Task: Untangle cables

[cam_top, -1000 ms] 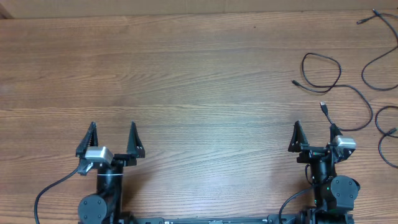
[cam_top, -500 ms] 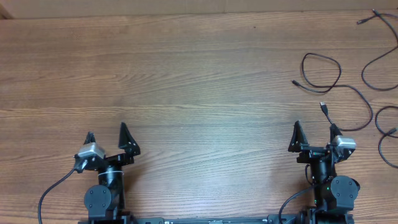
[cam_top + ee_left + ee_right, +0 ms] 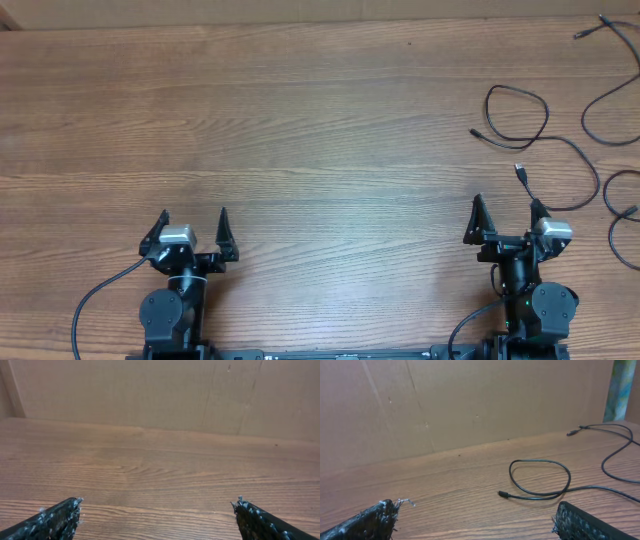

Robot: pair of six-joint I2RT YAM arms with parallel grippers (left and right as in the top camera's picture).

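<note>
Untangling looks done | cables [image 3: 520, 115] loose, apart, beyond my right gripper [image 3: 505, 203] | one loop maybe remaining | left gripper [image 3: 192, 215] and right both spread, empty

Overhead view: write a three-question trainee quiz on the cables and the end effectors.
1. True or false: the left end effector holds a cable.
2. On the table, the cable loops lie nearer which? A the left end effector; B the right end effector.
3. Fill in: both end effectors stand ___.
Key: 1 false; 2 B; 3 open.
</note>
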